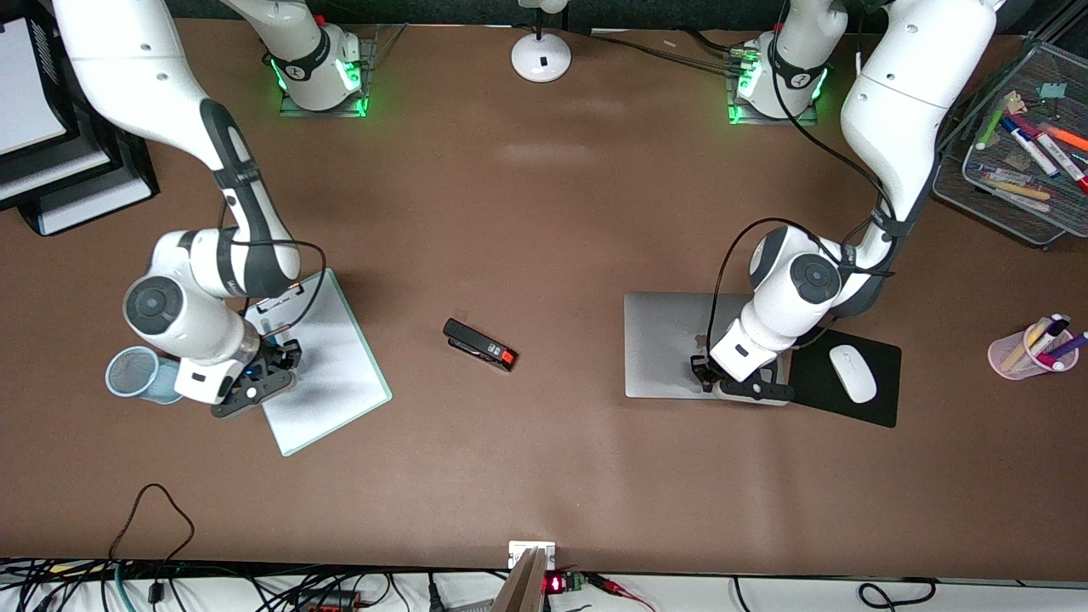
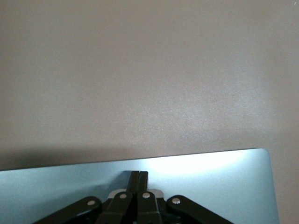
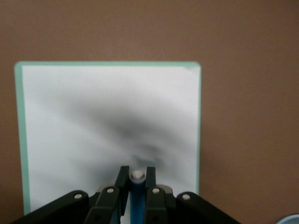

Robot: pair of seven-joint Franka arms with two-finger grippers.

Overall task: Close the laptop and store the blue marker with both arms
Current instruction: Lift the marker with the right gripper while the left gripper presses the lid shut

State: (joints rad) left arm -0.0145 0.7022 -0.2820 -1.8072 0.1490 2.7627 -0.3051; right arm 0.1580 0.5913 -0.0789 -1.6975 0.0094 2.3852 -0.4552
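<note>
The laptop (image 1: 663,340) lies closed on the table, its silver lid (image 2: 210,186) facing up. My left gripper (image 1: 702,374) is shut and empty, and its fingertips (image 2: 138,173) rest on the lid close to the edge nearest the front camera. My right gripper (image 1: 285,355) hangs low over the white clipboard (image 1: 327,365) and is shut on the blue marker (image 3: 137,196). The marker's whitish end pokes out between the fingertips (image 3: 122,175). A light-blue mesh cup (image 1: 133,372) stands beside that hand.
A black stapler (image 1: 480,344) lies mid-table. A white mouse (image 1: 852,372) sits on a black mouse pad (image 1: 875,404) beside the laptop. A pink pen cup (image 1: 1033,348) and a mesh tray of markers (image 1: 1020,195) are at the left arm's end. Paper trays (image 1: 51,170) are at the right arm's end.
</note>
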